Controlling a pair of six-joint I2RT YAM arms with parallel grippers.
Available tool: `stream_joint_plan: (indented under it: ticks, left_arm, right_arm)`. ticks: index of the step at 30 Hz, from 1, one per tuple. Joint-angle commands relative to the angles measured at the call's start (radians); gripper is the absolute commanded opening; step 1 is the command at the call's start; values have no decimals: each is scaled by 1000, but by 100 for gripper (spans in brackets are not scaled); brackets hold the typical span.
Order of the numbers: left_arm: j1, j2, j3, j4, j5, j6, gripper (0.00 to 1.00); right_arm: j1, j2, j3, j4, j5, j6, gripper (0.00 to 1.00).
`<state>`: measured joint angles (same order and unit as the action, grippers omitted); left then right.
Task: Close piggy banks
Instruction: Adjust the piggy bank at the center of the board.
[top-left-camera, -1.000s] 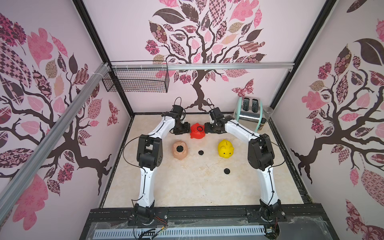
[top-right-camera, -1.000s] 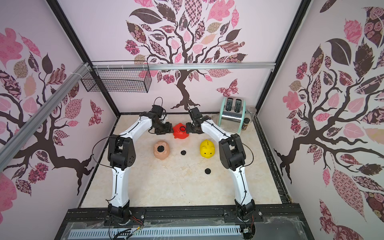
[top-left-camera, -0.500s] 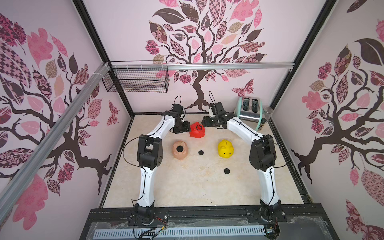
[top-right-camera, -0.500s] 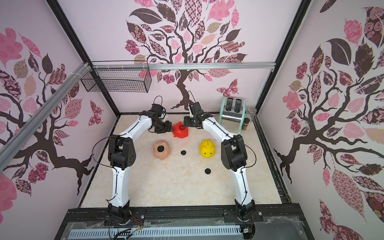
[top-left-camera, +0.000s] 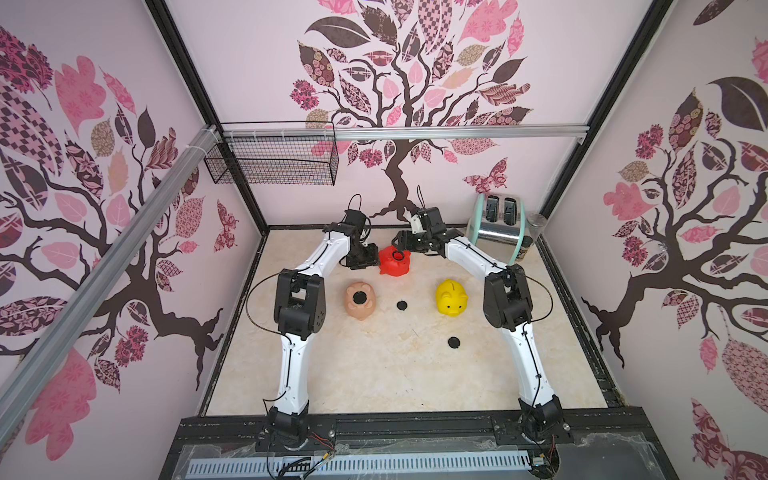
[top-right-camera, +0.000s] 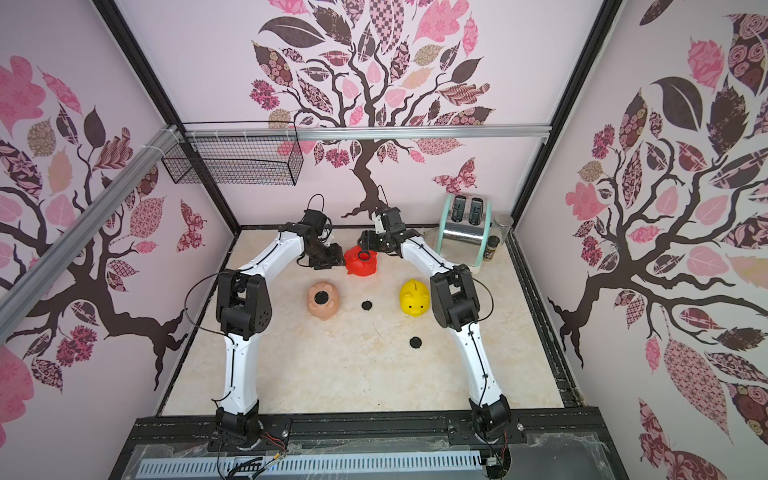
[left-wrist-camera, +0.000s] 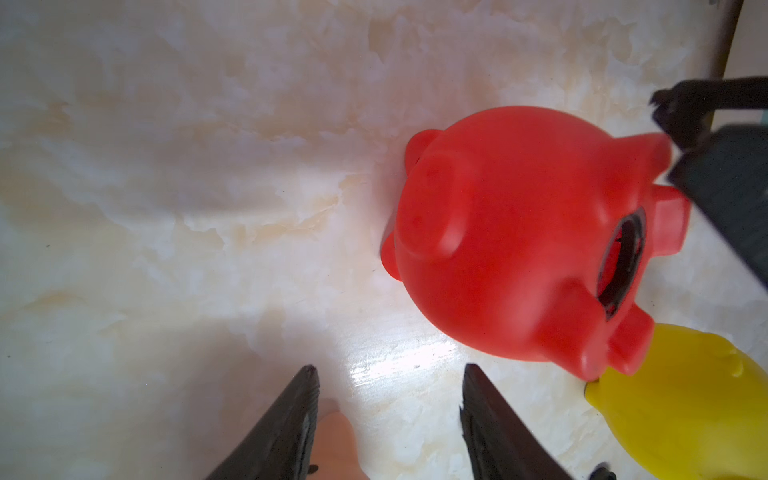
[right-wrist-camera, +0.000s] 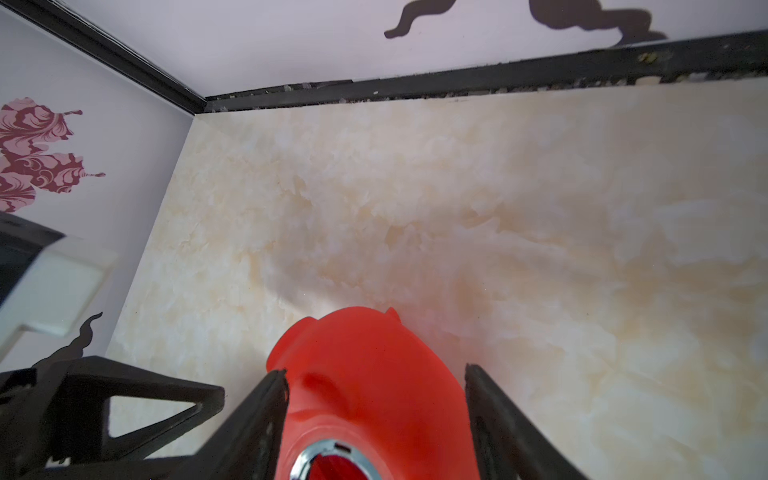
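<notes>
**Item 1.** Red glossy plastic piggy bank (top-left-camera: 394, 262): lying at the far centre of the cream marbled bench (top-left-camera: 374, 374). Its belly hole is facing up and showing red inside a dark rim, so it is reading as unplugged.

**Item 2.** Right claw (right-wrist-camera: 374, 370): hanging over the red bank from the right, with its fingers standing wide on either side of the body. One finger is touching the flank and the other is looking a hair off, so a grip cannot be told.

**Item 3.** Left claw (left-wrist-camera: 388, 370): sitting just left of the red bank, fingers parted and holding nothing. The bank is lying off to one side of them, not between.

**Item 4.** Peach-pink glossy plastic piggy bank (top-left-camera: 360, 300): resting near-left of the red one, belly up. A black round is filling its hole, so it is appearing plugged.

**Item 5.** Yellow glossy plastic piggy bank (top-left-camera: 451, 297): standing upright near-right, with its belly hidden.

**Item 6.** Small black round plug discs: one (top-left-camera: 401, 306) is lying loose between the peach and yellow banks. The second (top-left-camera: 454, 343) is lying nearer, right of centre.

**Step in hand:** setting the red bank hole-up for plugging.

**Next move:** one claw is needing to steady the bank. The other is needing to pinch a flat disc by its thin edge and seat it square in the hole.
</notes>
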<state>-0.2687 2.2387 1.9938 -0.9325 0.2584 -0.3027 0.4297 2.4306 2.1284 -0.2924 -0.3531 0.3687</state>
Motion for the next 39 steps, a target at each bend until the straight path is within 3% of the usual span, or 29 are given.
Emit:
stream_joint_plan:
  ticks: [1,13,22,39]
  left_arm:
    - [3,31,11,7,19,-10,57]
    - [4,76,65,-1,19,-9,56]
    - [5,92,93,-10,36,2,56]
    - [-4,75,79,-26,30,25,56]
  right_arm:
    - [1,-8,30,34,-52,12,71]
    - [0,-177,-299,234,-195,189,74]
    - [0,-285,-465,280,-209,231,76]
    - [-1,-398,-495,150,-33,105,77]
